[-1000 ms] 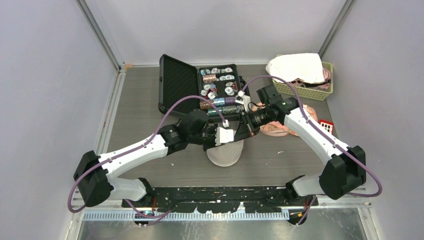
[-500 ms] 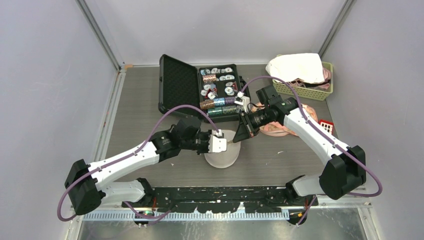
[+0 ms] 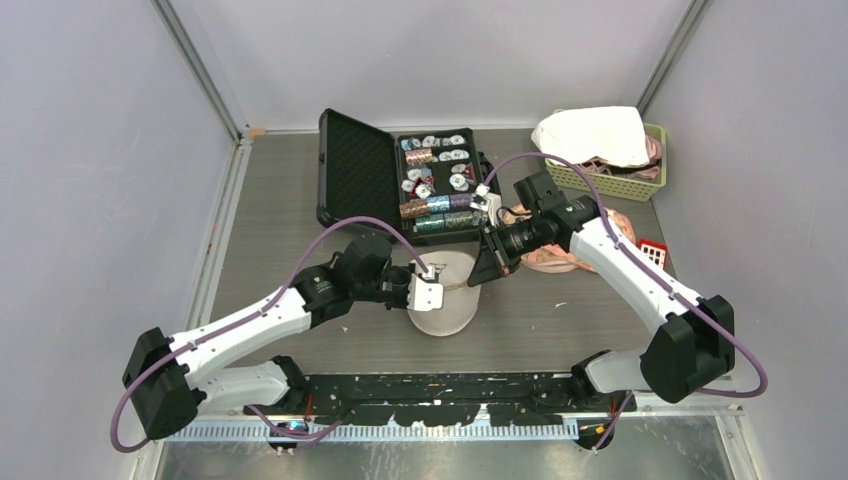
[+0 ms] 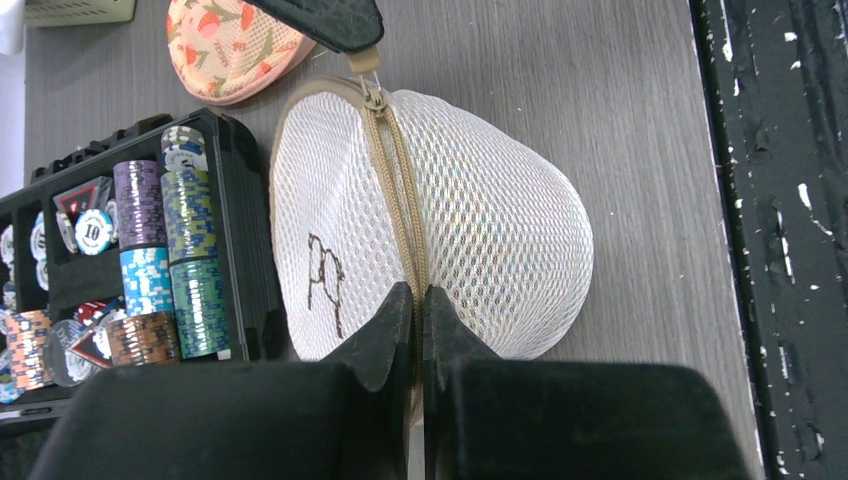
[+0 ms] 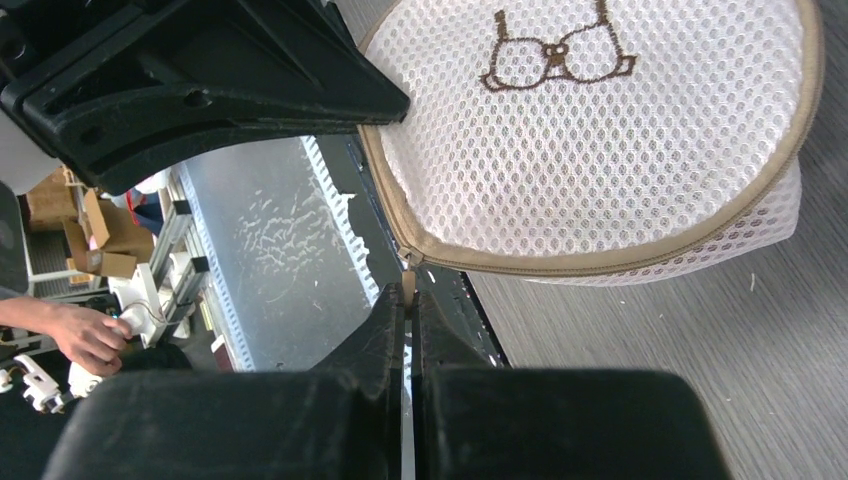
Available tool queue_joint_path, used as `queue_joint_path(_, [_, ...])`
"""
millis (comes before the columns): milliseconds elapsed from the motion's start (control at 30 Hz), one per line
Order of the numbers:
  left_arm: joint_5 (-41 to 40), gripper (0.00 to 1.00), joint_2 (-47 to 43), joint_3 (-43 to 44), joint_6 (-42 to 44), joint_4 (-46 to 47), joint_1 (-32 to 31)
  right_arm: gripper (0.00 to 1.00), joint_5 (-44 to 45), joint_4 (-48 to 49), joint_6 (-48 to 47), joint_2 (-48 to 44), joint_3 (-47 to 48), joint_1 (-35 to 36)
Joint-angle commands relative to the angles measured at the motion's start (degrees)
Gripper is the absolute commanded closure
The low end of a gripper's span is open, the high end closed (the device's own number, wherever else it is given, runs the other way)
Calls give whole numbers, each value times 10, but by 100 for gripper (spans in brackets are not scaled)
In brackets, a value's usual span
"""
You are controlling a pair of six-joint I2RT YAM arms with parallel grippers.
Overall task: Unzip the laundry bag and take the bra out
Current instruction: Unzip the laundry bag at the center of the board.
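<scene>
Left gripper (image 4: pixel 418 297) pinching laundry bag (image 4: pixel 490 210) seam, right gripper (image 5: pixel 408 297) clamped on zipper pull (image 4: pixel 369 61).

"10": numeral printed on a white poker chip (image 4: pixel 93 231) in the black case (image 4: pixel 255 290). Brown embroidered bra outline (image 5: pixel 560 45): pictogram on the white mesh laundry bag (image 5: pixel 620 160). Markings on the stacked chips (image 4: pixel 140 205) are too small to read.

white mesh laundry bag (image 4: pixel 490 220), tan zipper (image 4: pixel 398 190)
</scene>
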Motion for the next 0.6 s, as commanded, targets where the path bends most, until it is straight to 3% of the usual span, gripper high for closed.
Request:
queue_joint_path(0, [-7,100,-7,-15,23,-7,18,99,-7,-21,-13,-30,2,-4])
queue_joint_path(500, [5,100,30,-7,61,5,81,99,-8,-9,7,-40,-4,-5])
queue_joint_path(567, [17,93,24,5,58,-5,81,99,-10,2,17,-37,-2,-6])
